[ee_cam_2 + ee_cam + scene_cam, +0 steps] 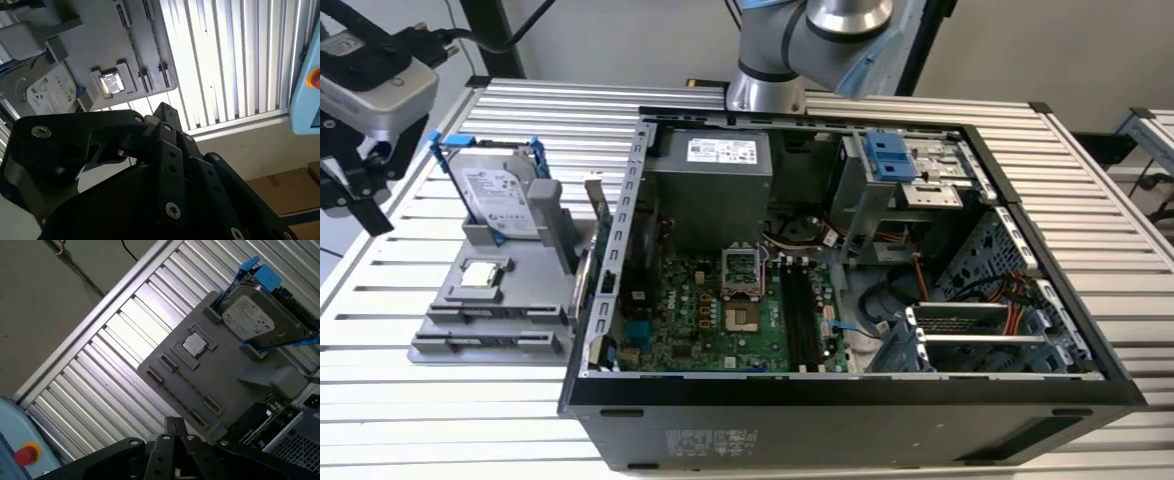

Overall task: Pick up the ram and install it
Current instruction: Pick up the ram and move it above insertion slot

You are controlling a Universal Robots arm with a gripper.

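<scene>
The ram is in view. My gripper hangs at the exterior view's far left, above the slatted table and left of the grey parts holder. Its black linkage shows in both wrist views, well above the holder. The holder's two long clip slots each hold a ram stick. In the open computer case, the black memory slots run along the green motherboard.
On the holder stand a silver hard drive in a blue frame and a small square chip. A green expansion card stands by the case's left wall. A blue box with a red button sits beyond the table edge.
</scene>
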